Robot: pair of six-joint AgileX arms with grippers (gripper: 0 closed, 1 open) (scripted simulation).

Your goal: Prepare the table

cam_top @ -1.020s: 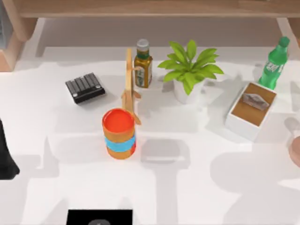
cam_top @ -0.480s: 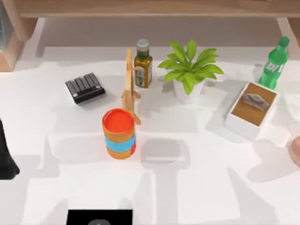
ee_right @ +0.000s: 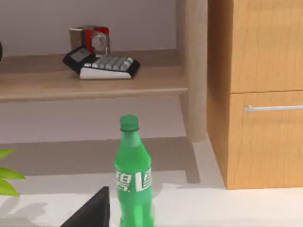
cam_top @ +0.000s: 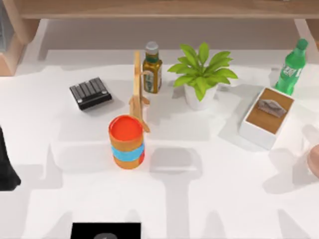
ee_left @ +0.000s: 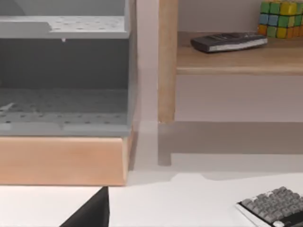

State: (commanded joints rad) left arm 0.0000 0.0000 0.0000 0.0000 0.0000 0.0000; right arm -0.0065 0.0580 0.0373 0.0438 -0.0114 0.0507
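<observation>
The white table [cam_top: 224, 199] carries an orange can with a blue band [cam_top: 127, 142], a wooden stand [cam_top: 138, 92], a brown bottle with a grey cap [cam_top: 152, 67], a potted plant [cam_top: 202, 74], a green bottle [cam_top: 290, 68], a white box with a brown top [cam_top: 267, 117] and a black keypad [cam_top: 89, 93]. My left arm [cam_top: 5, 167] is a dark shape at the table's left edge. My right arm [cam_top: 314, 159] is out of the top view. The right wrist view faces the green bottle [ee_right: 134, 179]; the left wrist view catches the keypad [ee_left: 274, 208].
Light wooden shelf furniture [cam_top: 164, 9] runs along the back. It holds a remote [ee_left: 227, 41], a colour cube [ee_left: 281, 19] and a small keyboard [ee_right: 104, 66]. A wooden cabinet [ee_right: 260, 94] stands behind the green bottle. A black panel [cam_top: 105, 230] lies at the front edge.
The shadows on the right half of the table have shifted. None of the objects has moved.
</observation>
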